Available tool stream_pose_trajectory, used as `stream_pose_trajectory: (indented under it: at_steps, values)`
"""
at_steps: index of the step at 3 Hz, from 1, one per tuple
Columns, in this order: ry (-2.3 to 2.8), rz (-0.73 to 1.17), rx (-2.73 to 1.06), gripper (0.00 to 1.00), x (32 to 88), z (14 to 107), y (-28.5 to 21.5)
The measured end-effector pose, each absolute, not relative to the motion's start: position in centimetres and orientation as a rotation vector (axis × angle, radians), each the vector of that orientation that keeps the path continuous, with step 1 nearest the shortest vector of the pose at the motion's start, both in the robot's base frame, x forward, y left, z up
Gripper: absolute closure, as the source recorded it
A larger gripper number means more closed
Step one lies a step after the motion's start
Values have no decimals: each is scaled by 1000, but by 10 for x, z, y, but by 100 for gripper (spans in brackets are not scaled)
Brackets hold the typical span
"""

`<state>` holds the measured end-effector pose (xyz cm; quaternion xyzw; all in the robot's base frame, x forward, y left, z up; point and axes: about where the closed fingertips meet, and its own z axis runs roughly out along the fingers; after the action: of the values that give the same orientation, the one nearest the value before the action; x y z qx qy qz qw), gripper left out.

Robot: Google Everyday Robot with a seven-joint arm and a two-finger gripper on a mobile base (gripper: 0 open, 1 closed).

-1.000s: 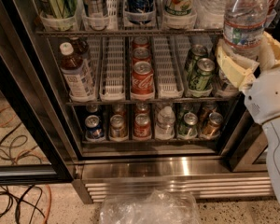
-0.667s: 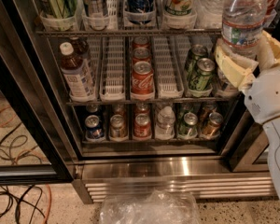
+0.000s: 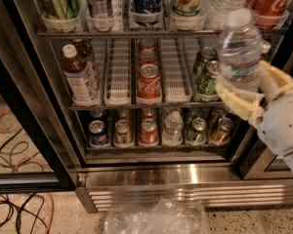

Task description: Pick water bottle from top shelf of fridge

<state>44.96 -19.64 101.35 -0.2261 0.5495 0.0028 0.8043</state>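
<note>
The cream two-finger gripper (image 3: 254, 89), clamped on the clear ribbed water bottle (image 3: 239, 48), sits out front of the steel fridge (image 3: 185, 177), right side (open air there). Two bare white slotted lanes (image 3: 119, 67) offer room, red cola cans (image 3: 149, 84) between them.

Top shelf (image 3: 136, 33): upper edge is cutting off its cans and bottles above the labels
Water bottle (image 3: 239, 48): lower part is hiding behind the gripper (image 3: 256, 89), which is clasping it at right, in front of the fridge (image 3: 136, 172); label print is blurring
Arm (image 3: 285, 128): right edge is cropping it
Clear plastic bag (image 3: 156, 218): bottom edge is cutting it
Floor cables (image 3: 10, 211): running off left
Bottom-rack cans (image 3: 149, 130): brands too small to tell
</note>
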Motion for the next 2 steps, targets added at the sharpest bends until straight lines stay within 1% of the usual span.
stream_pose_trajectory:
  at_steps: [1,2]
  values:
    - [1146,61,-554,100,441,1014,-175]
    - [1146,61,-554,100,441,1014,-175]
